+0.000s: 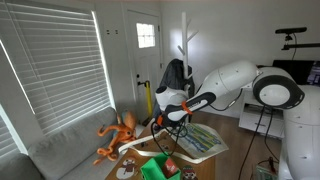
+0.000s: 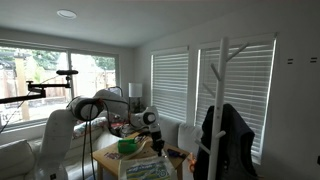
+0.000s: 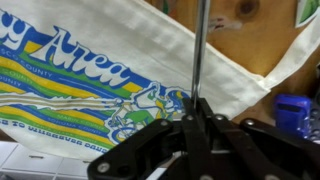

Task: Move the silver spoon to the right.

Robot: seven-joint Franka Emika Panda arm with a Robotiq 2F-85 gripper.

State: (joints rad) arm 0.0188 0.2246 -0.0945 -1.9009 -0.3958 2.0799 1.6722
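In the wrist view my gripper (image 3: 198,112) is shut on the silver spoon (image 3: 200,55). The spoon's thin handle runs straight up from the jaws over a printed white cloth (image 3: 90,70). The spoon's bowl is out of view at the top edge. In both exterior views the gripper (image 1: 160,121) (image 2: 156,132) hangs low above the wooden table (image 1: 205,170); the spoon is too small to make out there.
A green box (image 1: 157,168) (image 2: 128,146) sits on the table beside the cloth (image 1: 200,143). An orange octopus toy (image 1: 118,135) lies on the grey sofa. A blue object (image 3: 292,112) sits on the wood at the right. A white coat rack (image 2: 222,110) stands close by.
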